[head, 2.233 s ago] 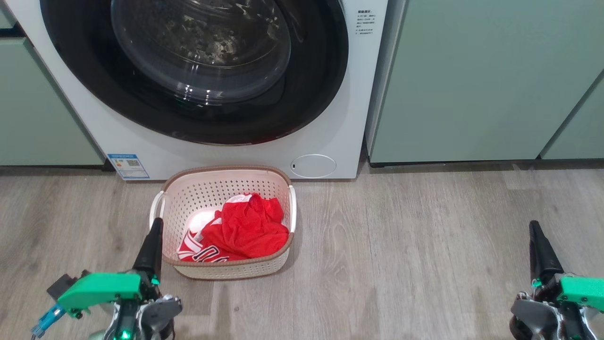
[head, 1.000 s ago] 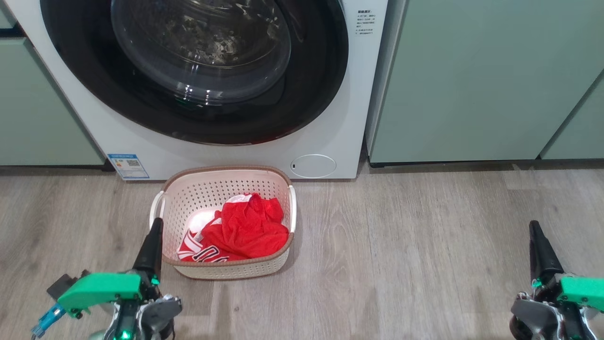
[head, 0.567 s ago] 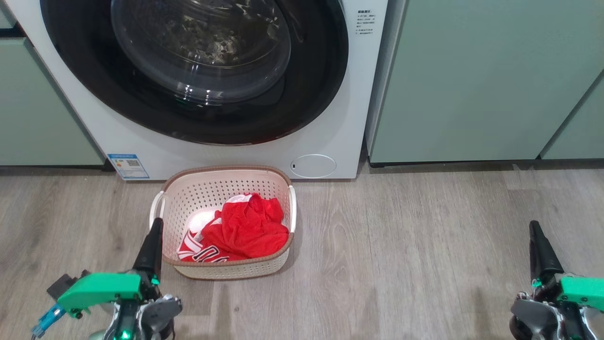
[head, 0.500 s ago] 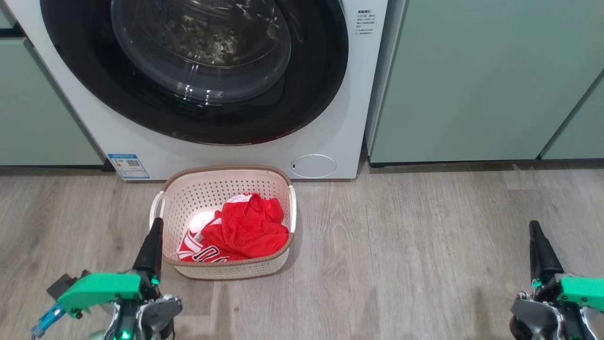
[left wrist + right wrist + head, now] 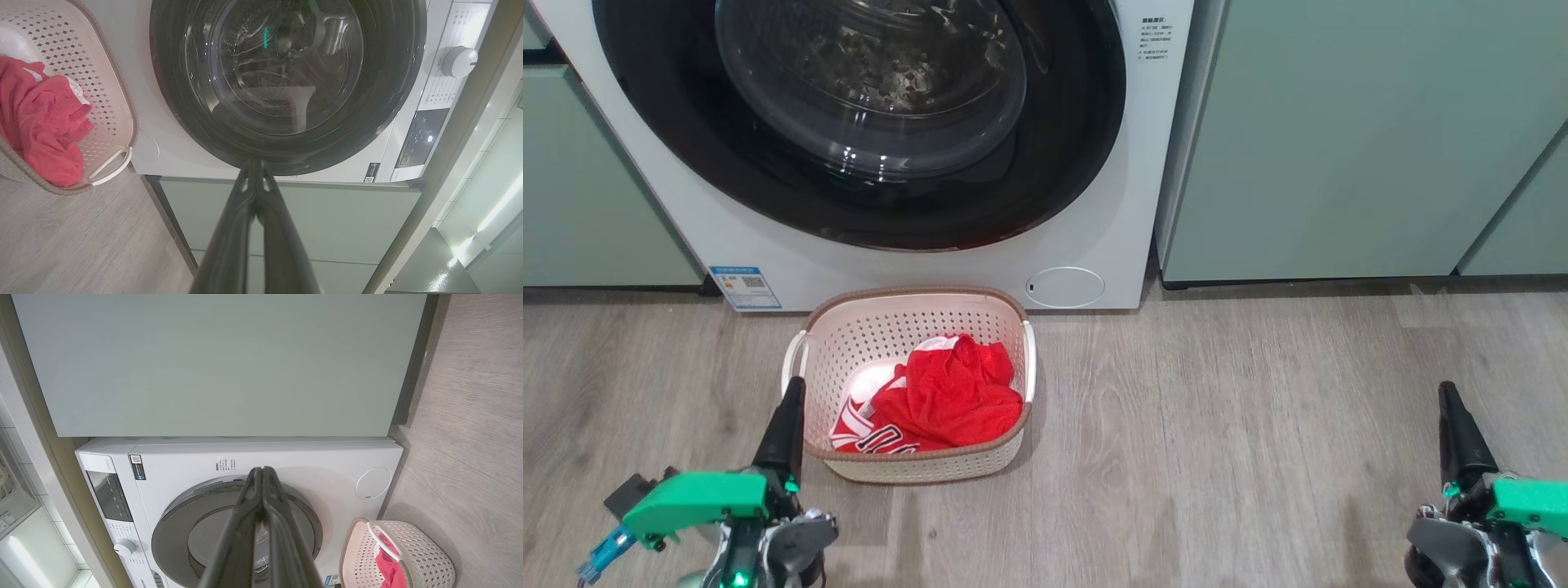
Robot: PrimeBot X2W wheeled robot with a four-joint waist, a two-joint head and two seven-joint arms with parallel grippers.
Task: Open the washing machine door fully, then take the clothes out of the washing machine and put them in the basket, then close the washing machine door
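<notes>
The washing machine door [image 5: 1062, 163] sits shut, flush. The clothes [image 5: 947, 392] lie in the basket [image 5: 915, 296], just before the washing machine [image 5: 1094, 245]. By the basket's near-left rim, left gripper [image 5: 792, 392] closed; right gripper [image 5: 1448, 394] closed over open floor [image 5: 1217, 425], well apart.

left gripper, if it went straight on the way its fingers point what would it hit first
Probably the washing machine door, at its black rim: in the wrist view the left gripper points there, fingers shut, with the basket off to the side.

Black tapered pincer fingers [image 5: 783, 433], green housings [image 5: 694, 500], silver joints [image 5: 796, 541], blue clip [image 5: 605, 554]
</notes>
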